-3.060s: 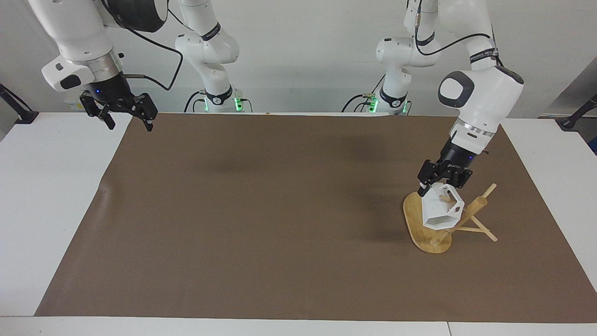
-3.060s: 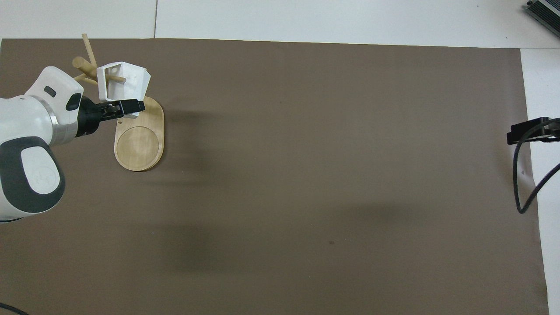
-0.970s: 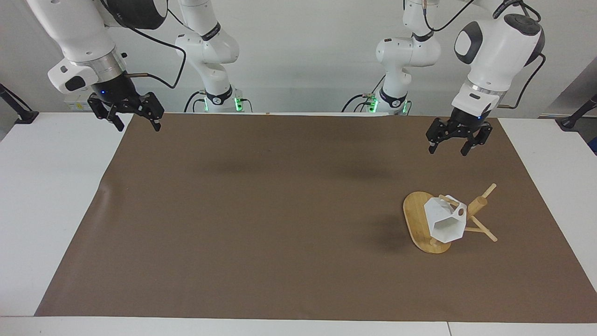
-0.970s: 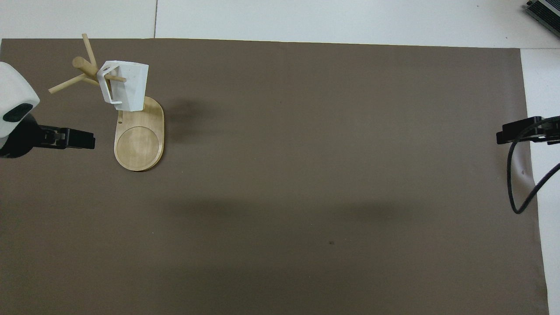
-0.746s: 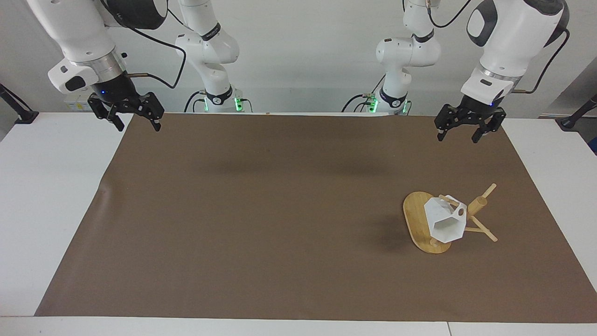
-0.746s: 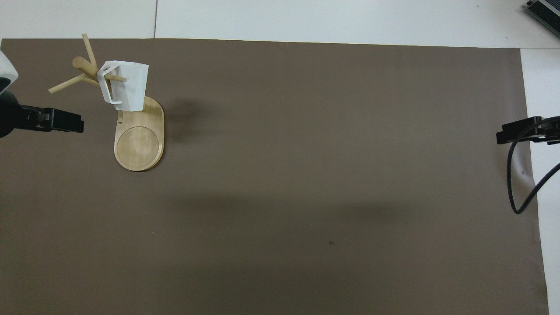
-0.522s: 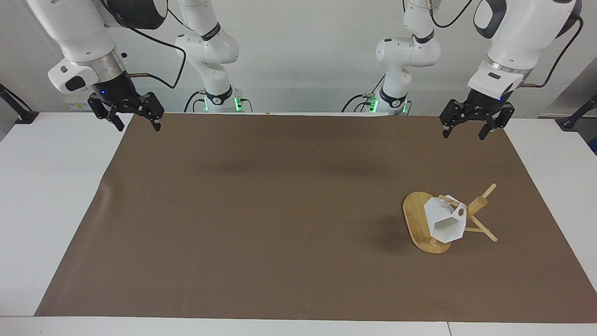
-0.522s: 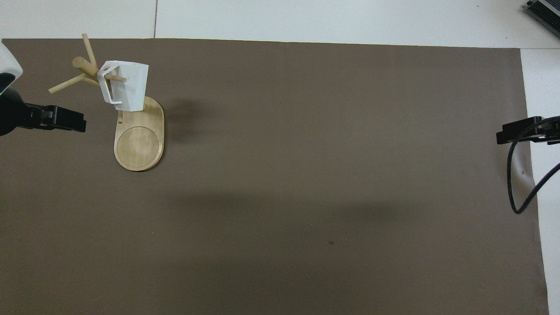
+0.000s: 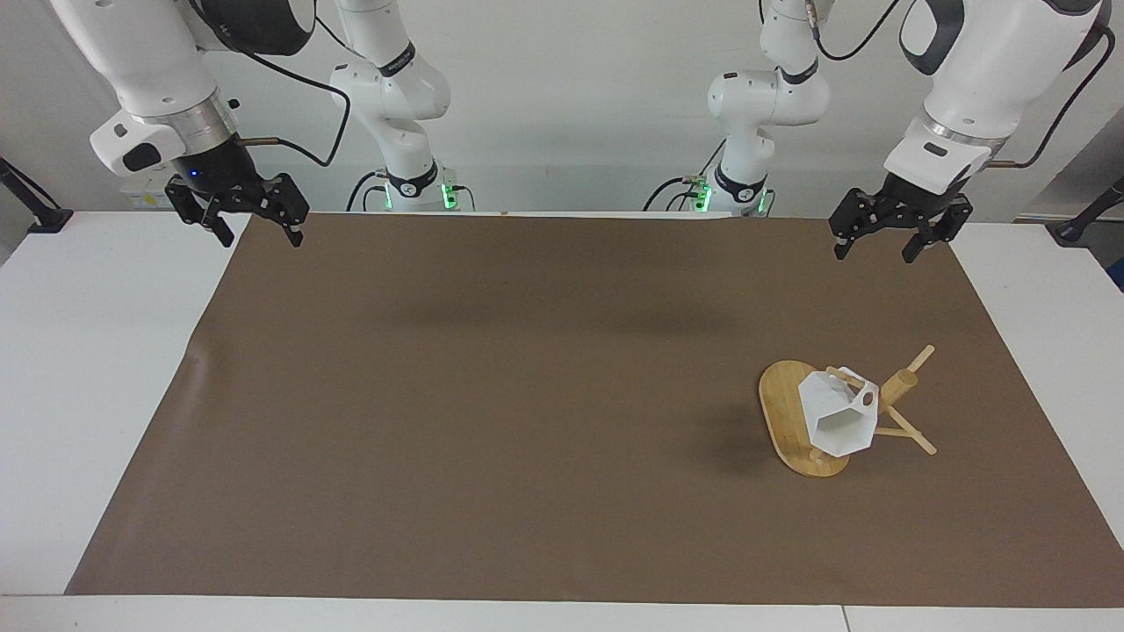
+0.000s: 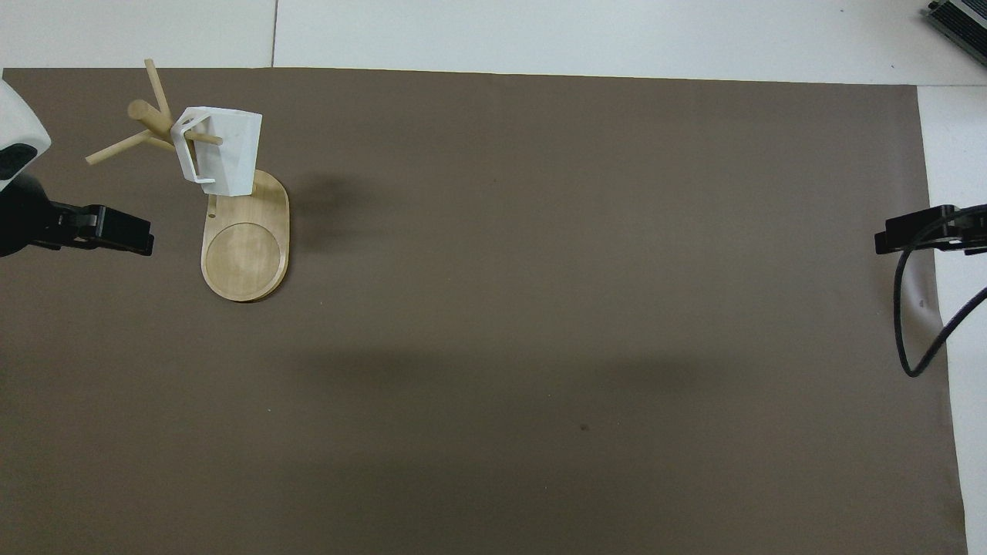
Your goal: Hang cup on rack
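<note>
Cup: we see the cup hanging by its handle on a peg of the rack, tipped on its side with its open mouth toward the lower edge of the facing frame; it sits in the lower right of that frame and in the upper left of the overhead frame.

Rack: we find its oval base flat on the brown mat, toward the left arm's end of the desk; the post and crossing pegs rise at the base's end farther from the robots.

Left claw: we see the left claw in the upper right of the facing frame, raised over the mat's edge nearest the robots, fingers spread and holding nothing, well apart from the cup. In the overhead frame it shows at the left edge.

Right claw: we see the right claw in the upper left of the facing frame, up over the mat's corner, fingers spread and empty; the arm waits. In the overhead frame only its tip shows at the right edge.
</note>
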